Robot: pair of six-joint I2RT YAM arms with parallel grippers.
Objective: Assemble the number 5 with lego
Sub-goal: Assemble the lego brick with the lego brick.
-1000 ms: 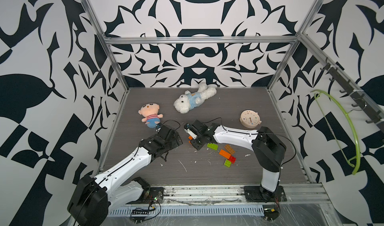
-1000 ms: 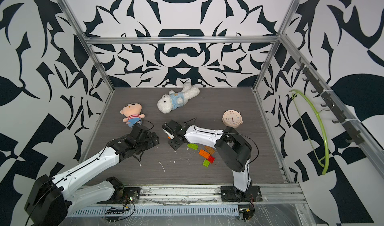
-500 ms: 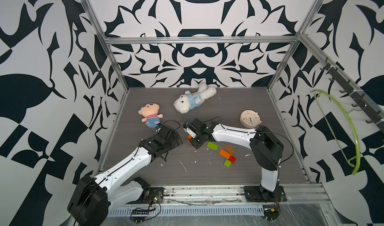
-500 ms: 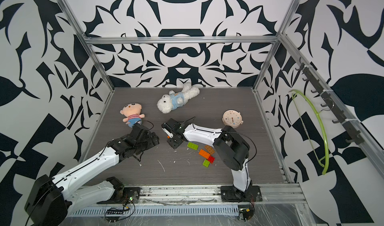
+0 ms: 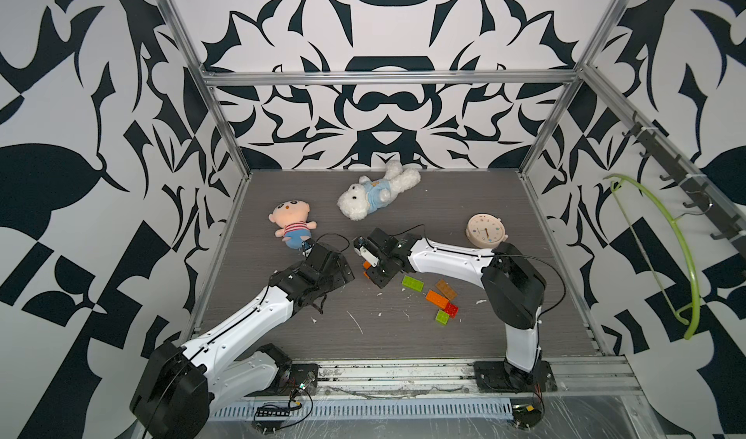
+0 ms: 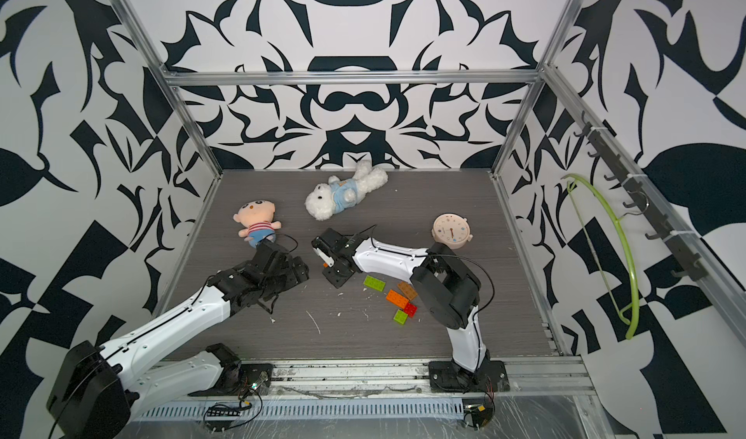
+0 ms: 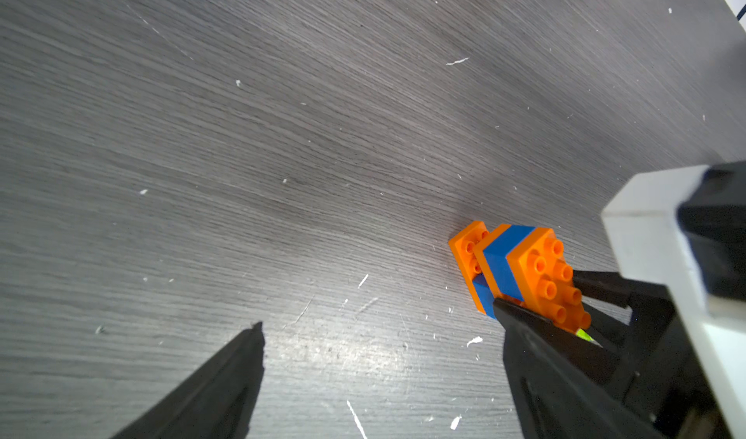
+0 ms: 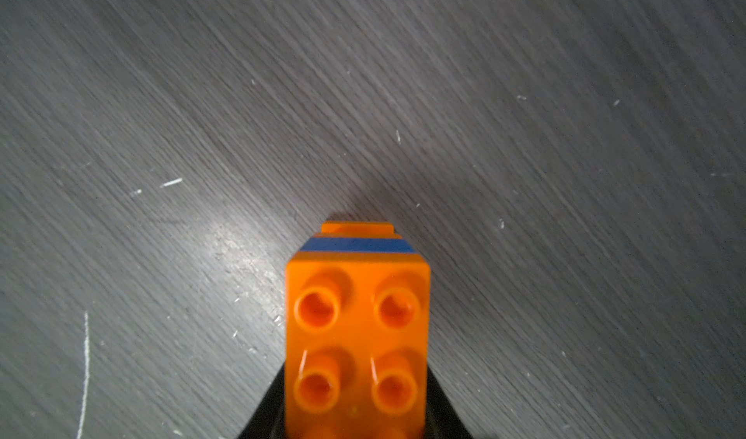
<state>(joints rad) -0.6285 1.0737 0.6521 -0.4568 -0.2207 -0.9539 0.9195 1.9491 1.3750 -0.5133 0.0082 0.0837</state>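
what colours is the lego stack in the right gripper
Alternating orange and blue layers; the lego stack shows best in the left wrist view.

Both top views are bright and sharp, with even light from above. Shadows on the table (image 5: 403, 336) are soft and faint. Things look a bit stretched near the edges at 3 and 9 o'clock. The left wrist view shows a shiny white glare patch (image 7: 347, 356) on the wood. In the right wrist view the lego stack (image 8: 357, 336) is very close and fuzzy, and the corners look darker.
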